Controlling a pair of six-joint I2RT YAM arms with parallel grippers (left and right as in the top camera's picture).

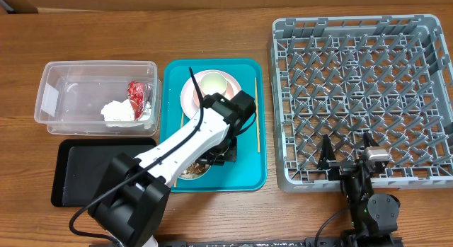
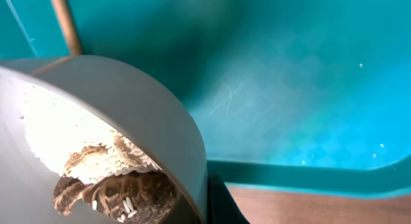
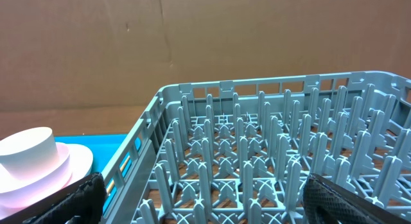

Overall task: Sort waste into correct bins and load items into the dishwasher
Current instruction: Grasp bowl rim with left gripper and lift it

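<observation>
While the left gripper (image 1: 219, 156) clamps the grey-green bowl (image 2: 128, 102) by its rim on the teal tray (image 2: 289, 70), rice (image 2: 51, 128) inside, next up is probably dumping it into the black tray (image 1: 88, 169). The right gripper (image 1: 347, 158) is spread wide, holding nothing.

Waste partly binned
Napkin (image 1: 119, 111) and red wrapper (image 1: 136, 91) lie in the clear tub (image 1: 51, 98); rice (image 2: 58, 134) and brown scraps (image 2: 122, 195) sit in the grey-green bowl (image 2: 128, 102).

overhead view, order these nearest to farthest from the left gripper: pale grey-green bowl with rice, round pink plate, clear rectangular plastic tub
1. pale grey-green bowl, right at the left gripper
2. round pink plate, behind it on the teal tray
3. clear plastic tub, left of the tray
</observation>
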